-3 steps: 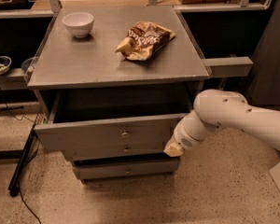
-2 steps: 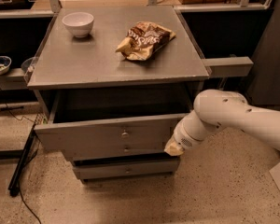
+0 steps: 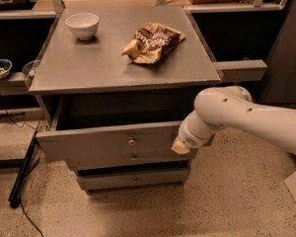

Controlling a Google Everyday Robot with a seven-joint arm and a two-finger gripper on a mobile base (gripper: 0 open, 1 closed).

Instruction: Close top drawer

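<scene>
Top drawer point(image 3: 89, 144) is sitting pulled out of the cabinet point(image 3: 113, 68), just under the top slab, with a dark cavity showing behind its front panel. Its long axis is running left-right across the view, the right end riding slightly higher in frame. The front panel is facing the camera, with the knob point(image 3: 131, 142) sitting at its centre. Gripper point(image 3: 180, 146) is hanging at the right end of that panel, tan tip against or just beside the front face; can't tell if it's touching, and can't tell whether it's spread or closed. Arm point(image 3: 246, 115) is coming in from the right edge and bending down toward the drawer. Lower drawers point(image 3: 113, 179) are sitting beneath, set further back. On the top slab, a white bowl point(image 3: 82, 24) is sitting back left and a crumpled snack bag point(image 3: 153, 42) right of centre, well apart.
</scene>
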